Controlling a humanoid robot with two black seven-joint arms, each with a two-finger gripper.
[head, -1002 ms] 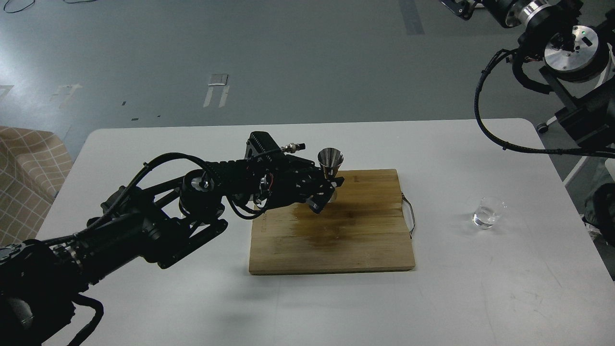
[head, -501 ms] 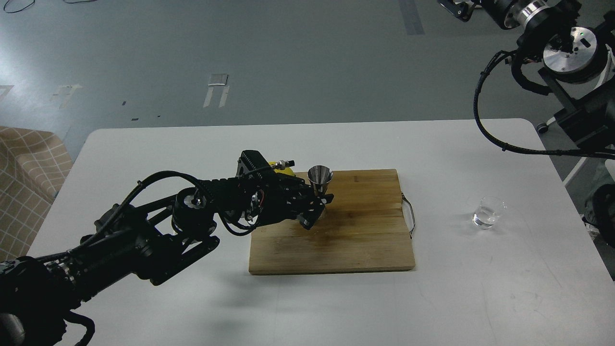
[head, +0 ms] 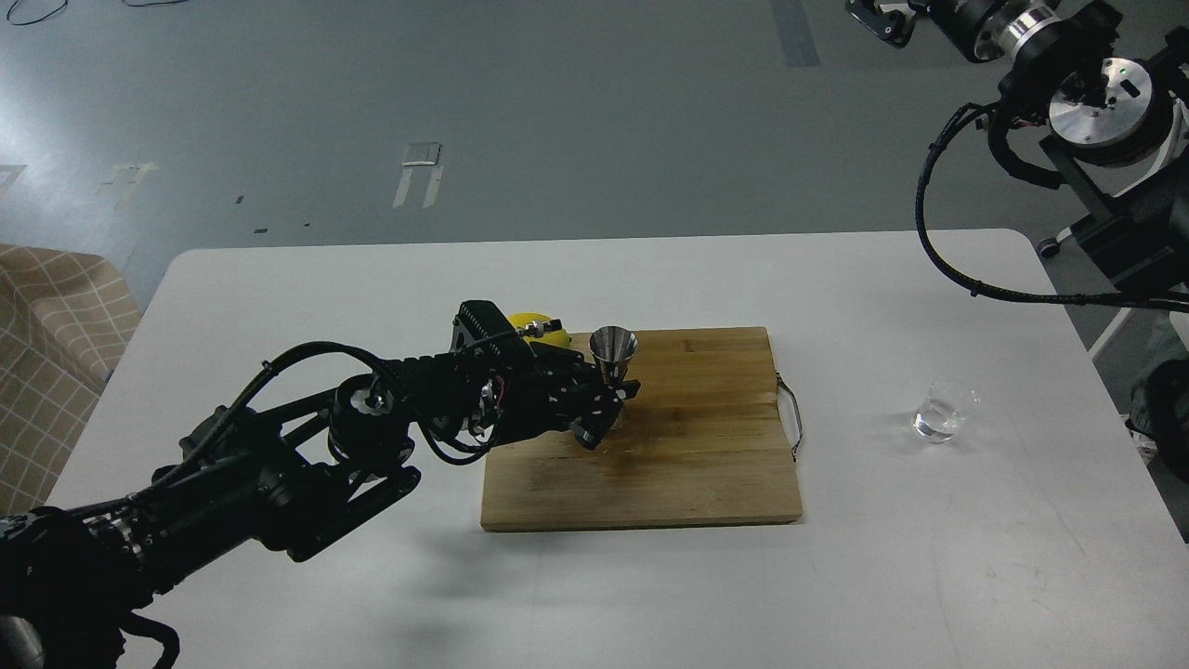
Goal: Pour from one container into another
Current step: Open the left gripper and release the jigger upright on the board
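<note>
left arm: black, comes in from the lower-left corner, stretched low across the white table toward the middle, forearm nearly level, wrist just over the near-left part of the board

left gripper: pinched on the narrow waist of the small shiny steel hourglass-shaped jigger, holding it upright, open cone facing up

what changed: over the last second jigger and gripper slid left and dropped lower, from roughly mid-board at the back edge to a little left of the middle. looks like a set-down, but can't tell if the base is actually touching wood since the fingers hide it

wooden cutting board: rectangular, bamboo-ish, darker wet-looking patch in the middle, thin metal handle on the right edge, hasn't budged

small squat clear glass cup: off on the right side of the table, well apart from the board and jigger, a bit of clear liquid in the bottom, same spot as before, nobody touching it

yellow lemon: peeking out behind the left wrist now that the arm has pulled back, just beside the jigger

right arm: way up in the top-right corner, above and beyond the table, nowhere near the cup

right gripper: small and mostly cut off by the frame edge, can't tell if spread or closed

meaning for the task: guessing still setup. receiver getting parked, no pouring yet, cup still needs picking up
</note>
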